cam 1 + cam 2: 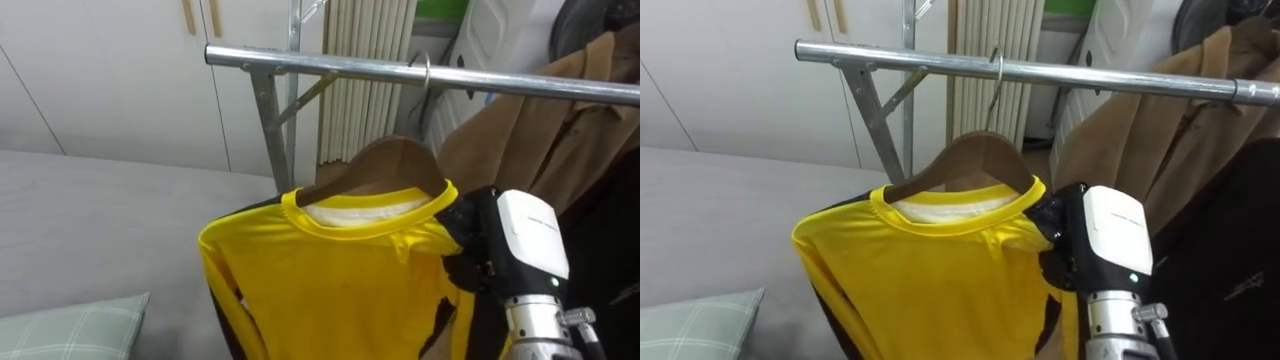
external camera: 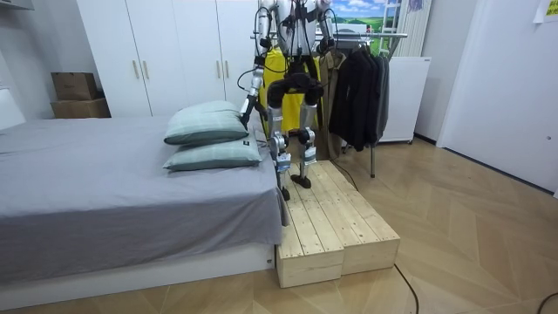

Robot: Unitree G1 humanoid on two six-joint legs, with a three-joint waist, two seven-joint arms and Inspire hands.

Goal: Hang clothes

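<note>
Left eye view: yellow shirt (image 1: 330, 290) on its wooden hanger (image 1: 385, 165), its hook in front of the rail (image 1: 330, 67) at 12 o'clock, lies 9-to-3 along it, with the right hand (image 1: 478, 250) at its 3 o'clock shoulder, fingers hidden, grip impossible to tell.

Right hand (image 1: 505, 245) held raised, its back showing.
</note>
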